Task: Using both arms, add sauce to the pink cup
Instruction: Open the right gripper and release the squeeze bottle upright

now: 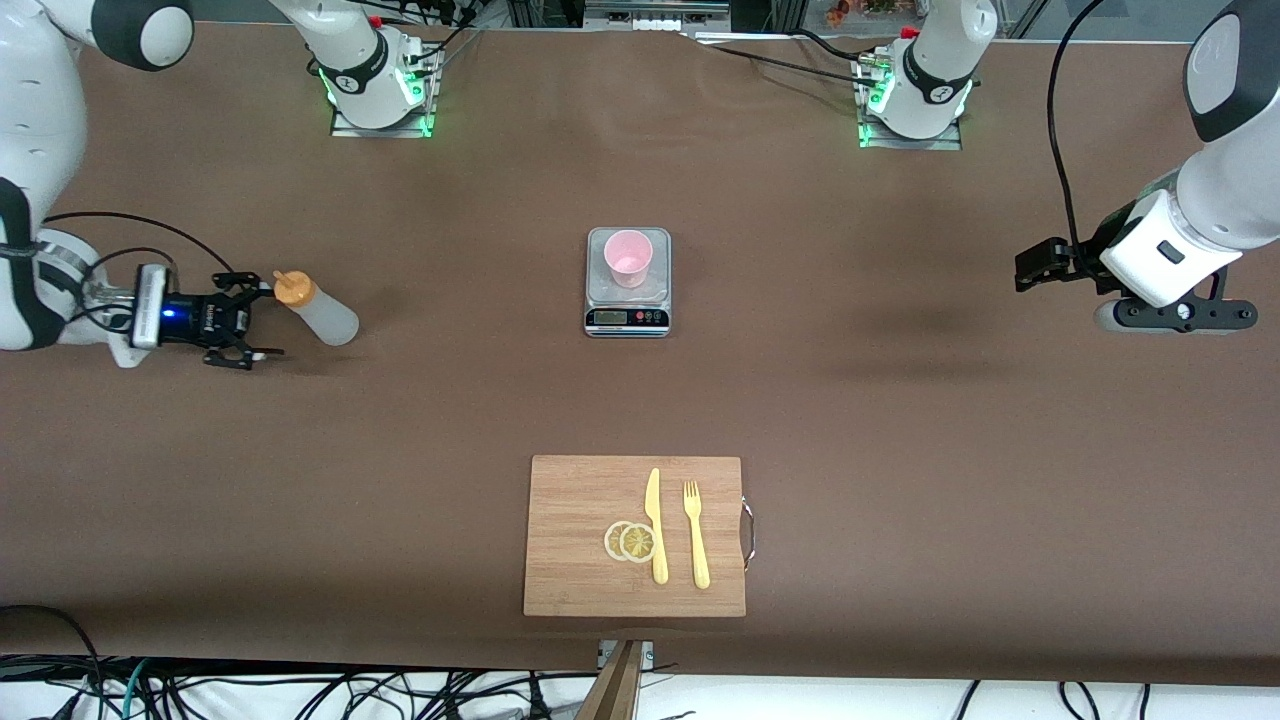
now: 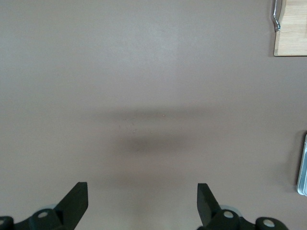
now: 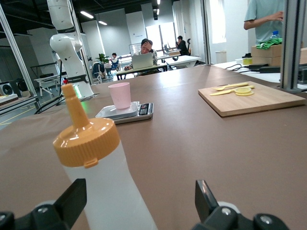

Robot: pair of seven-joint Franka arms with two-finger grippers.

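1. Right gripper [image 1: 243,328]: you had it low at the table's [image 1: 900,420] edge on the right arm's end, fingers spread wide and gripping nothing.

2. Sauce bottle [image 1: 318,310]: it stood on the table just beside that gripper, orange cap [image 1: 291,288] toward the fingers, free of both in the right wrist view.

3. Scale [image 1: 627,318]: you had it at mid-table. The pink cup [image 1: 628,257] stood upright on its plate.

4. Cutting board [image 1: 580,500]: it lay at the table's edge nearest the front camera. On it you had two lemon slices [image 1: 630,541], a yellow knife [image 1: 656,525] and a yellow fork [image 1: 696,534], side by side.

5. Left gripper [image 1: 1026,270]: you had it waiting over bare table at the left arm's end, fingers [image 2: 74,203] wide apart and empty.
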